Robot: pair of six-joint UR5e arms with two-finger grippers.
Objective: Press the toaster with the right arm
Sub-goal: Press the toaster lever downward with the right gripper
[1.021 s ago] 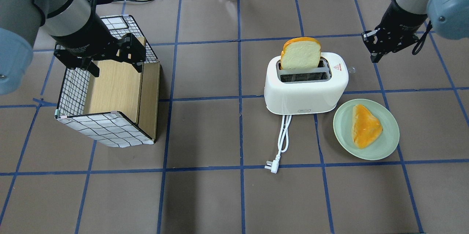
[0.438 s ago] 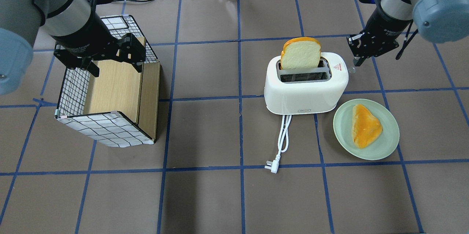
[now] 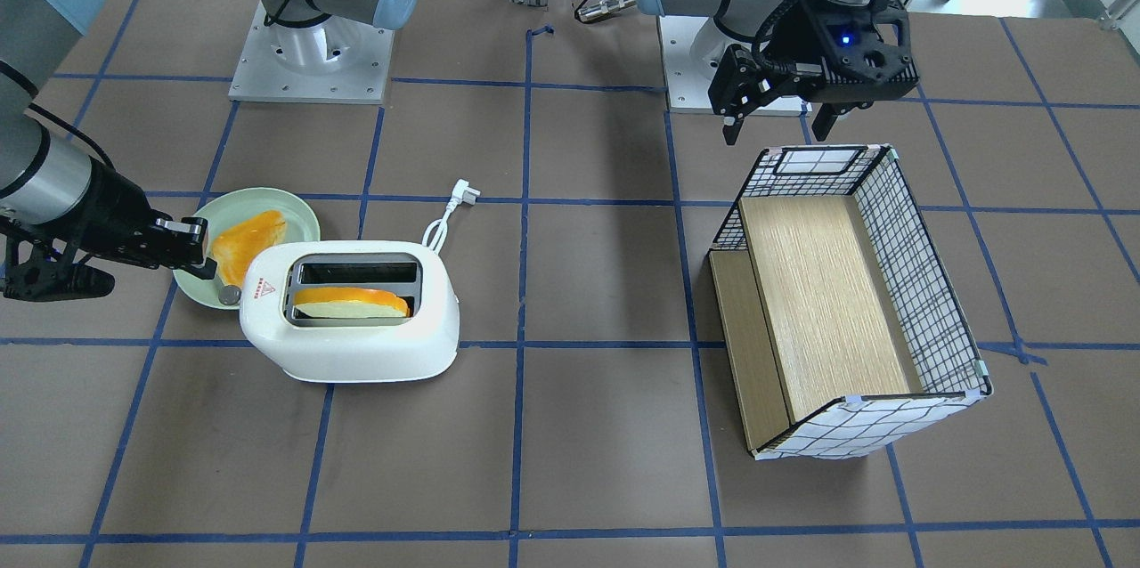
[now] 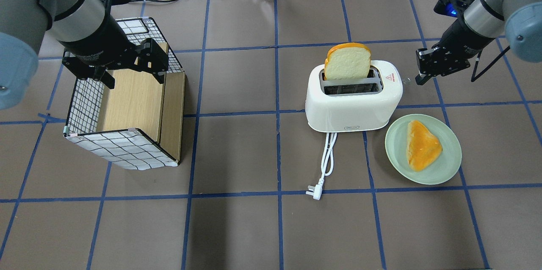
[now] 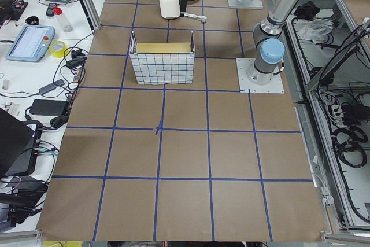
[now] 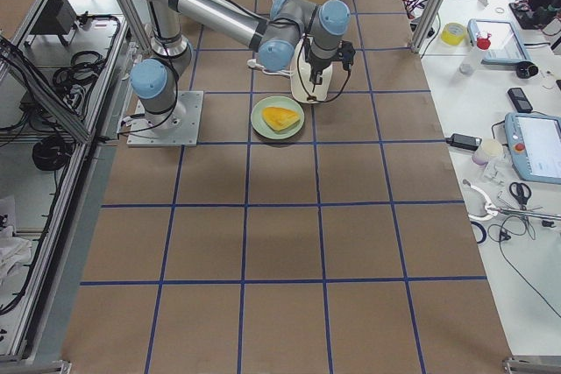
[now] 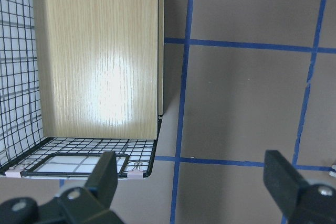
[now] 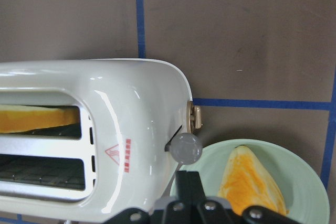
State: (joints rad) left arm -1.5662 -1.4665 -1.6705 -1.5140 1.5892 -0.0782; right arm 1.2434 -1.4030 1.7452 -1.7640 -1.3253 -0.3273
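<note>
The white toaster [image 4: 353, 103] stands right of the table's centre, with a bread slice [image 4: 348, 61] upright in its far slot and its cord [image 4: 327, 158] trailing toward the robot. The right gripper [image 4: 420, 79], fingers pressed together, points at the toaster's right end, its tip just beside the silver lever knob [image 8: 184, 147]; whether they touch cannot be told. A green plate [image 4: 449, 167] holding a toast piece [image 4: 423, 145] lies near. The left gripper [image 3: 775, 125] hangs wide open over the wire basket [image 3: 926, 283].

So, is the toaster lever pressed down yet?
Up, not pressed: the bread slice stands high out of the toaster; the right gripper sits by its knob.
</note>
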